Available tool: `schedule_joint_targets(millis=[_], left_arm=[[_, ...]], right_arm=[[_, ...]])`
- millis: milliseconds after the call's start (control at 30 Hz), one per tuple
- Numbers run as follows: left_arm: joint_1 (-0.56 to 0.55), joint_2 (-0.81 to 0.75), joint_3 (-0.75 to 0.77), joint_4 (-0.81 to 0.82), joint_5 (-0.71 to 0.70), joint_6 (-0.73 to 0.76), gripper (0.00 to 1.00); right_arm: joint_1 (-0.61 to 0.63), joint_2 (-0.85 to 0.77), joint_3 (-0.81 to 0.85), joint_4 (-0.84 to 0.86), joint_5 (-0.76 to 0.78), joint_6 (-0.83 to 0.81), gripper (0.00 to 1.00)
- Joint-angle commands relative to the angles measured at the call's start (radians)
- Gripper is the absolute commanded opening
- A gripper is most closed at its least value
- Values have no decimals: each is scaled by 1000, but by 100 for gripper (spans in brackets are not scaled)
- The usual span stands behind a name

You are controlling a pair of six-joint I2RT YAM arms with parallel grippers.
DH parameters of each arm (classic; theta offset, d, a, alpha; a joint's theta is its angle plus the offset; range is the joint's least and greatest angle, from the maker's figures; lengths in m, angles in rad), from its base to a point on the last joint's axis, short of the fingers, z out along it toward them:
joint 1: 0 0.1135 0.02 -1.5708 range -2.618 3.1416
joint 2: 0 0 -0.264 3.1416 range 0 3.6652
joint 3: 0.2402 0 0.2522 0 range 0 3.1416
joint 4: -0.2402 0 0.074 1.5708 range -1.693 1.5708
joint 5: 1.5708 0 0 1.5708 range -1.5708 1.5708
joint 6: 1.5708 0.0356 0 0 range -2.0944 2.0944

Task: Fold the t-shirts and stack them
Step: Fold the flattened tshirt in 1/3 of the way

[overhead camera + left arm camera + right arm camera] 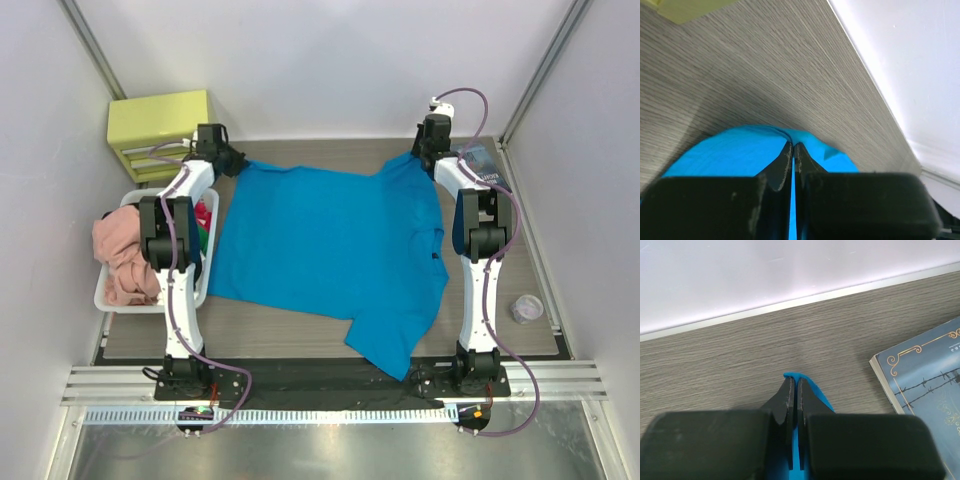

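A turquoise-blue t-shirt (325,250) lies spread across the middle of the table, one sleeve hanging toward the near edge. My left gripper (236,162) is shut on its far left corner, and the blue cloth (735,155) shows pinched between the black fingers (807,162) in the left wrist view. My right gripper (424,158) is shut on the far right corner; the shirt's edge (817,390) pokes out past the closed fingers (785,400). Other t-shirts, pink (122,255), red and green (206,225), sit in a white basket (110,300) at the left.
A yellow-green drawer box (160,130) stands at the far left corner. A dark-blue book (482,162) (927,370) lies at the far right, close to the right gripper. A small round lidded cup (526,308) sits at the right edge. White walls close in behind and beside.
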Motion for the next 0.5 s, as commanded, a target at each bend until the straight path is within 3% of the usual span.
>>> schedule_joint_targets(millis=[0,233,467], left_arm=[[24,69,85,-96,9,-84,0],[51,28,62,-8,210,26,0],[81,-46,23,-77,246,131,0]], right_arm=[[-2,-12,46,4,-11,30,1],[-1,-113,-23,18,-22,-3,1],[-2,-283,-206,59,9,-39,1]])
